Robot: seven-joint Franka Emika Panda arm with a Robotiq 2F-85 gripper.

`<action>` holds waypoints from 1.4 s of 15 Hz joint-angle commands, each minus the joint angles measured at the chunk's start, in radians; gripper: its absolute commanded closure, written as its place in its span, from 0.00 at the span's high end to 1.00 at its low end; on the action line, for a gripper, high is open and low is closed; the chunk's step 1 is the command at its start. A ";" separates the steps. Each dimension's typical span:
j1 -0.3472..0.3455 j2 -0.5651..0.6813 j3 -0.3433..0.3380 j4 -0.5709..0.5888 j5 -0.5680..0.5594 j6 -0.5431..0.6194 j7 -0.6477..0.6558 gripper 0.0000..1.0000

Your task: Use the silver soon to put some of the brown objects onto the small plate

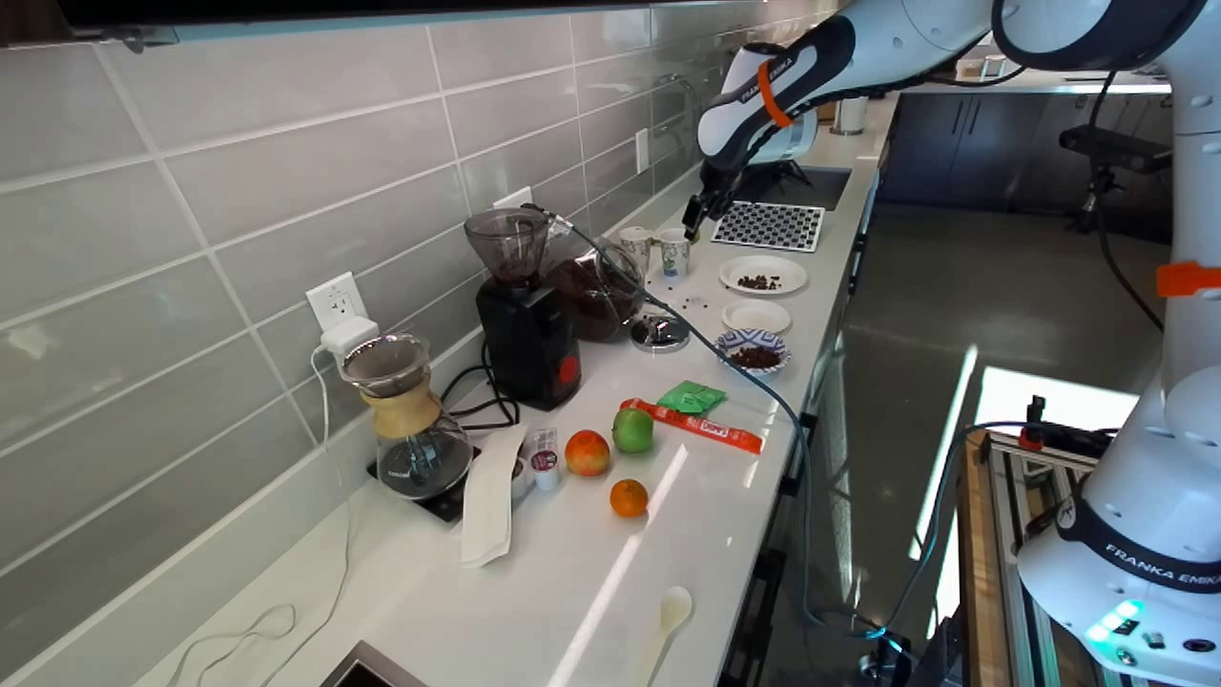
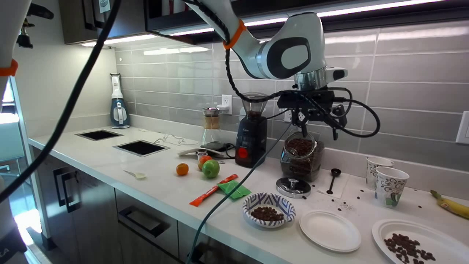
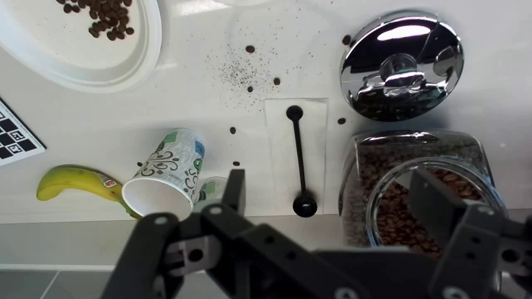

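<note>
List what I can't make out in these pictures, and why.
Wrist view: rear patterned paper cup, mostly hidden by the matching front cup and black gripper.
Wrist view: part of the large white plate, cut off by the left and top edges.
In an exterior view: handle end of the pale spoon, cut off by the bottom edge.
Both exterior views: how many brown beans lie in the blue-and-white bowl, too small and heaped.

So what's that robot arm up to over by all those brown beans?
The robot's gripper is open above the counter, and it isn't holding anything. Its job is to spoon some of the brown beans onto the small plate, but none are on there yet. Right now there are beans in the patterned bowl, on the bigger plate and in the glass jar.
</note>
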 commanded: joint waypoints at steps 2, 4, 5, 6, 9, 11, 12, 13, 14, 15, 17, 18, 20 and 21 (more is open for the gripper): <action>-0.012 0.019 0.021 0.025 -0.017 -0.025 0.012 1.00; 0.023 0.109 -0.011 0.101 -0.067 -0.016 0.129 1.00; 0.025 0.133 -0.011 0.128 -0.080 -0.042 0.153 1.00; 0.017 0.172 0.001 0.164 -0.078 -0.036 0.163 1.00; -0.019 0.262 0.038 0.258 -0.067 -0.060 0.138 1.00; -0.053 0.311 0.060 0.323 -0.060 -0.106 0.102 1.00; -0.074 0.331 0.070 0.356 -0.059 -0.130 0.076 1.00; -0.084 0.353 0.073 0.389 -0.065 -0.155 0.065 1.00; -0.099 0.378 0.079 0.425 -0.067 -0.175 0.043 1.00; -0.111 0.401 0.083 0.458 -0.069 -0.190 0.023 1.00; -0.134 0.447 0.100 0.518 -0.065 -0.184 -0.018 1.00; -0.147 0.471 0.114 0.548 -0.059 -0.179 -0.036 1.00; -0.173 0.513 0.145 0.602 -0.045 -0.192 -0.071 1.00; -0.185 0.532 0.162 0.626 -0.038 -0.198 -0.086 1.00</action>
